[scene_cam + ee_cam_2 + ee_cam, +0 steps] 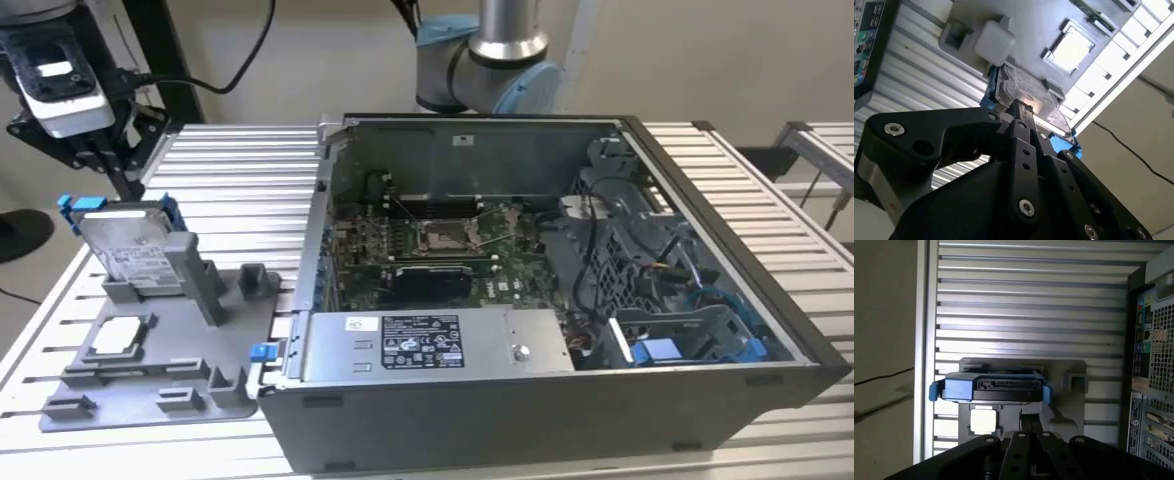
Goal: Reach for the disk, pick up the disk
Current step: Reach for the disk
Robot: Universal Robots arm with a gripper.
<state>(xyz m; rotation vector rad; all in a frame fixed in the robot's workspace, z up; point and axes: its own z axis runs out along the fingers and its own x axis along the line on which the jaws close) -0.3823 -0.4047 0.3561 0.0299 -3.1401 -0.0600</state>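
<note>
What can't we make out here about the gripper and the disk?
Second wrist view: the gripper covers much of the disk.
Exterior view: the grey holder hides the disk's lower edge, and the picture's top edge cuts off the gripper's upper part.
First wrist view: the disk is edge-on, so its faces are hidden.

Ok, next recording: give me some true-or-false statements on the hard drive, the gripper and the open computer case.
1. The flat silver-grey metal hard drive in its bright blue bracket stands on edge in the grey plastic fixture. True.
2. The gripper has lifted the drive off the fixture. False: the drive sits in the fixture, with the gripper above it.
3. The dark metal computer case lies open, showing its green motherboard. True.
4. The small flat silver square chip lies inside the case. False: it lies on the fixture.
</note>
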